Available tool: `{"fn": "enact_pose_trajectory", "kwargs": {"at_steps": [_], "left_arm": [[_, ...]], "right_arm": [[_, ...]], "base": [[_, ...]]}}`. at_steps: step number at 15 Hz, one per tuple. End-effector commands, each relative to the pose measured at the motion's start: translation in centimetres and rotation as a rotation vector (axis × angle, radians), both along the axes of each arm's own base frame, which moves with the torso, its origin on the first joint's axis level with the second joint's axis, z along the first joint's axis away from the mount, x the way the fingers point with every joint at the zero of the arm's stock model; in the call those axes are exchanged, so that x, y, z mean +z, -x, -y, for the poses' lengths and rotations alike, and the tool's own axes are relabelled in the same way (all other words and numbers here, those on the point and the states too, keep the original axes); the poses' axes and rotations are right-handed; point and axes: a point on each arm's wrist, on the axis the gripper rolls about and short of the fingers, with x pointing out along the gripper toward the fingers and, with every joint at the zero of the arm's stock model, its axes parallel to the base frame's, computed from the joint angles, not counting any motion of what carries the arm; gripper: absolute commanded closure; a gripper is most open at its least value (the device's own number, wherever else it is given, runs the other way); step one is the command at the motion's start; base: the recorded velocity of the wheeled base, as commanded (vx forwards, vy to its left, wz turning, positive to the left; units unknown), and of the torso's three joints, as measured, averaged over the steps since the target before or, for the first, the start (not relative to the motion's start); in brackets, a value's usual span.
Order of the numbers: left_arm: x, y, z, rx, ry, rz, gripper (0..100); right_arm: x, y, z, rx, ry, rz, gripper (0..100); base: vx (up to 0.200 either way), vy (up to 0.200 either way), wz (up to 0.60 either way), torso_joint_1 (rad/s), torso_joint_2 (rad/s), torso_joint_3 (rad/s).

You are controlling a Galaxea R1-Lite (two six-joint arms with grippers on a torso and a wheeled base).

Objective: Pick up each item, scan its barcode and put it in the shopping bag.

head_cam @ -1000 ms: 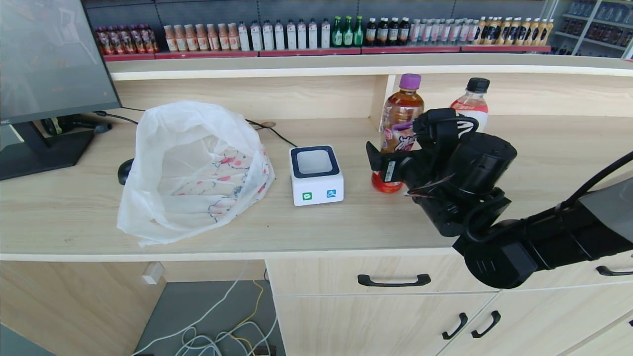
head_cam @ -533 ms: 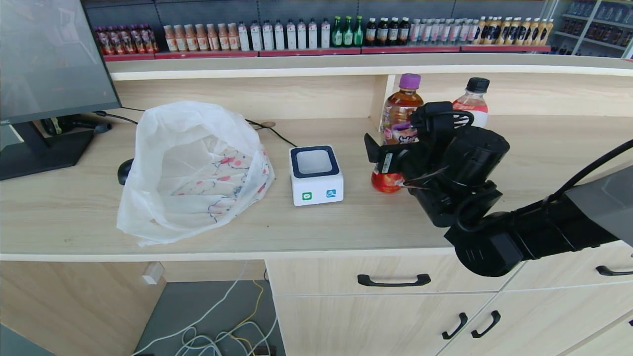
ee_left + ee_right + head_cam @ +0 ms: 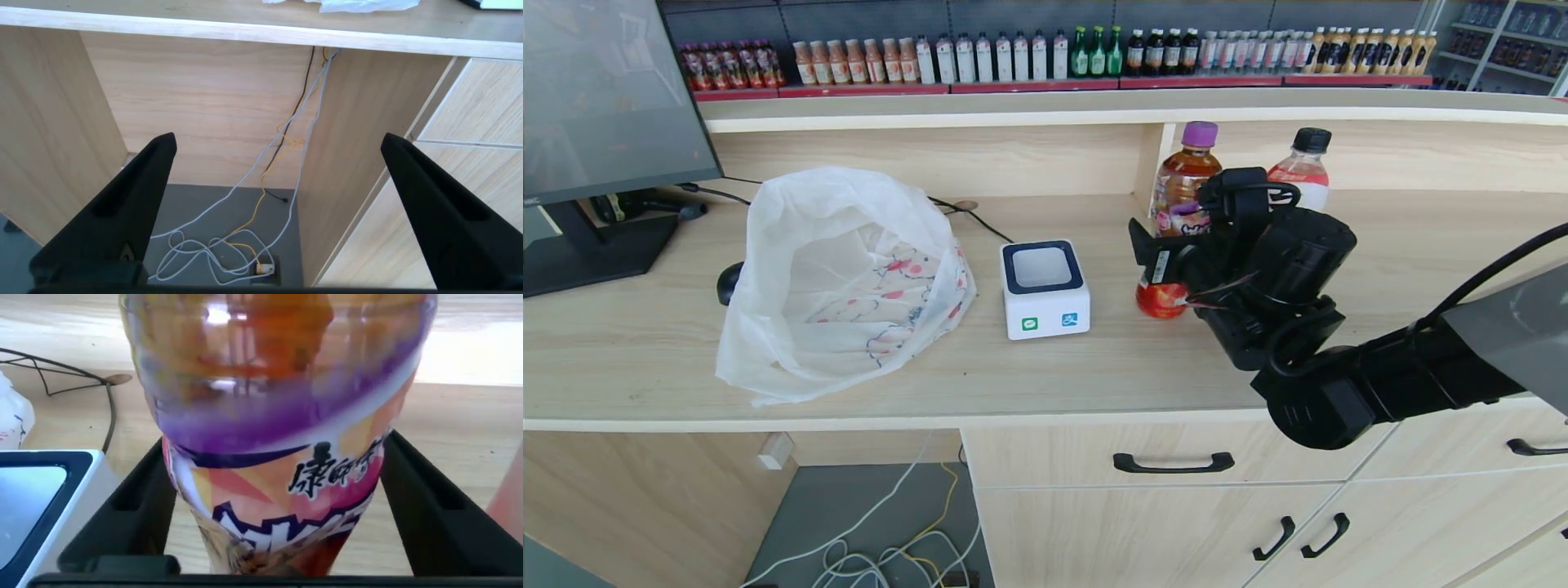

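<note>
An amber tea bottle (image 3: pixel 1186 181) with a purple cap stands upright on the wooden counter (image 3: pixel 1094 367), right of the white scanner box (image 3: pixel 1045 287). My right gripper (image 3: pixel 1174 263) is open around the bottle's lower half; the bottle (image 3: pixel 278 416) sits between the two black fingers (image 3: pixel 143 506), nearly filling the gap. A second bottle (image 3: pixel 1303 167) with a black cap stands just behind and to the right. The white plastic shopping bag (image 3: pixel 841 278) lies open on the left of the counter. My left gripper (image 3: pixel 278 155) is open below the counter edge, holding nothing.
A monitor (image 3: pixel 605 90) on a black stand is at the far left, with a dark mouse (image 3: pixel 727 283) beside the bag. A raised wooden ledge (image 3: pixel 1094 118) runs behind the counter. Cables (image 3: pixel 245 237) hang under the counter near the left gripper. Drawers with black handles (image 3: pixel 1174 464) are below.
My right arm has moved forward and slightly left, bringing the fingers further around the tea bottle. The bottle, bag and scanner have stayed put.
</note>
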Motion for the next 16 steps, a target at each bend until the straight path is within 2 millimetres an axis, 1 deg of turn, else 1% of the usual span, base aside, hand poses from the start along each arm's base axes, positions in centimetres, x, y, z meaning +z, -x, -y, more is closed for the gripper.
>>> {"fn": "enact_pose_trajectory", "kwargs": {"at_steps": [1,3,11,16], "left_arm": [[0.0,0.0,0.0,-0.001,0.000,0.001,0],[0.0,0.0,0.0,0.001,0.000,0.001,0],[0.0,0.0,0.0,0.001,0.000,0.001,0],[0.0,0.0,0.0,0.001,0.000,0.001,0]], "right_arm": [[0.5,-0.1,-0.1,0.001,-0.011,0.017,100],[1.3,-0.3,-0.2,0.001,-0.025,0.043,100],[1.4,-0.3,-0.2,0.002,-0.027,0.047,100],[2.4,0.4,-0.1,0.009,-0.038,0.065,100]], "base": [[0.000,0.000,0.00,0.000,0.00,0.000],[0.000,0.000,0.00,0.000,0.00,0.000],[0.000,0.000,0.00,0.000,0.00,0.000],[0.000,0.000,0.00,0.000,0.00,0.000]]}}
